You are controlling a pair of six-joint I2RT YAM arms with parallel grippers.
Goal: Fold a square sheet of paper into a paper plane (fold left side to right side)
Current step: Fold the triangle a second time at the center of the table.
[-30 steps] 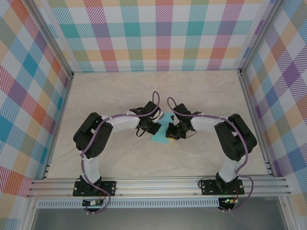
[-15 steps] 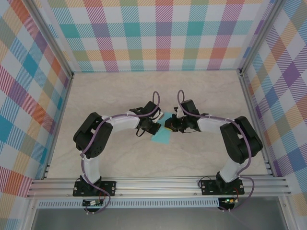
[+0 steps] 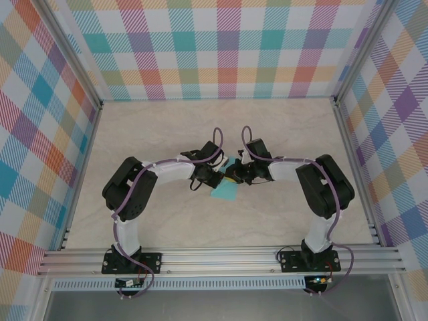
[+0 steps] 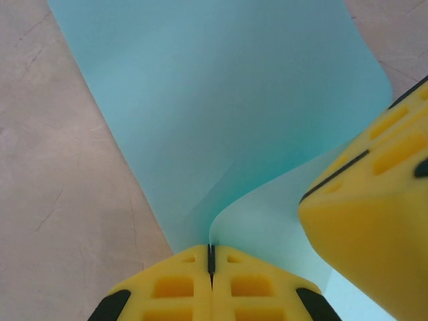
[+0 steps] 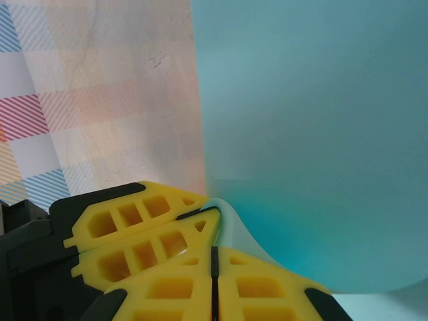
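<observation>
Left gripper point(image 4: 211, 253) clenched on paper point(image 4: 221, 100) edge. Right gripper point(image 5: 214, 253) pinches the same sheet just beside it. Paper curls up between them, over table point(image 3: 167, 134).

A robot lab's test cell: stone-look desk point(image 3: 167, 127) walled by checked panels point(image 3: 221, 47), aluminium rails point(image 3: 221, 257) in front, left arm point(image 3: 144, 184) and right arm point(image 3: 321, 187) bolted there.
</observation>
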